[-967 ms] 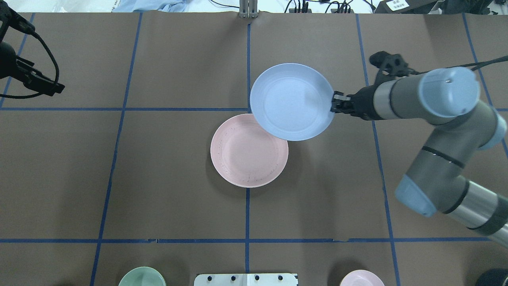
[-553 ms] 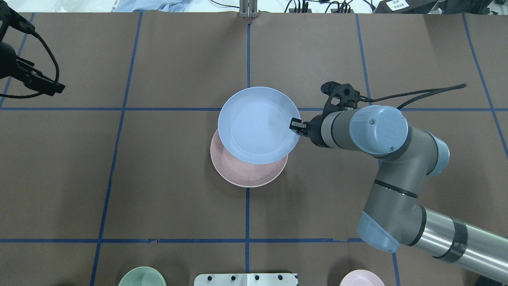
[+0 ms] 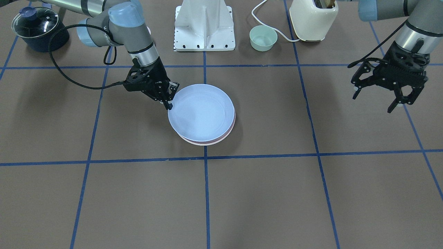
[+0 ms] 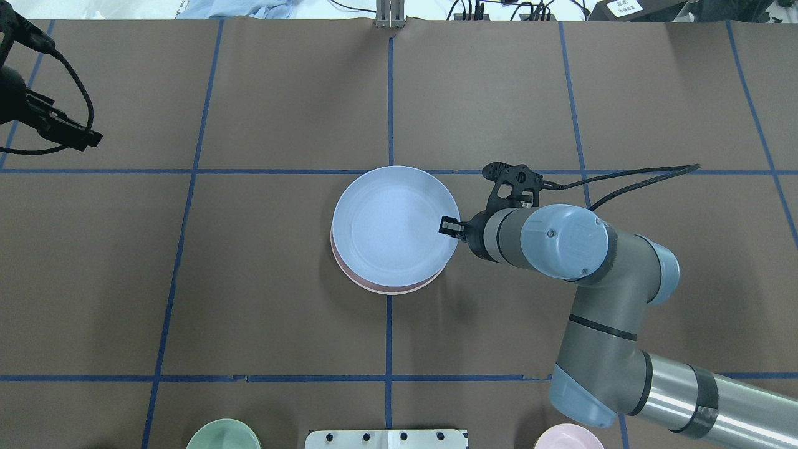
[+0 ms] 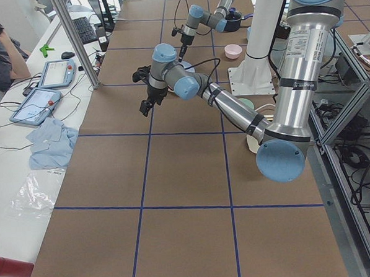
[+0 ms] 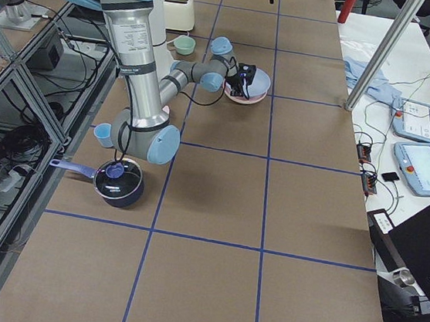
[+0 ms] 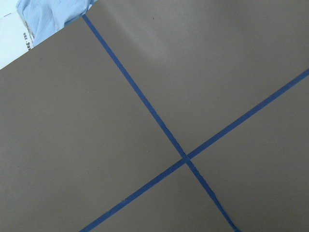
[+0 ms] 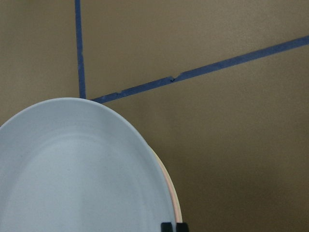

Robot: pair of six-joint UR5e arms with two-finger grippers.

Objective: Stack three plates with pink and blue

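The light blue plate point(image 4: 394, 224) sits almost centred over the pale pink plate point(image 4: 389, 289), of which only the near rim shows; they also show in the front view, blue point(image 3: 202, 112) over pink point(image 3: 207, 142). My right gripper point(image 4: 450, 226) is shut on the blue plate's right rim, seen too in the front view point(image 3: 168, 101). The blue plate looks slightly tilted, its gripped side higher. The cream plate does not show as a separate thing. My left gripper point(image 3: 398, 98) hangs open and empty above the table, far off to the robot's left.
A mint green bowl point(image 3: 263, 38), a cream toaster point(image 3: 313, 19) and a lidded dark pot point(image 3: 34, 27) stand near the white robot base point(image 3: 205, 27). A small pink bowl point(image 4: 567, 436) sits at the near edge. Blue tape lines grid the brown table.
My right arm carried the blue plate from the far right towards the robot and left, and lowered it over the pink plate. The left arm has not moved.
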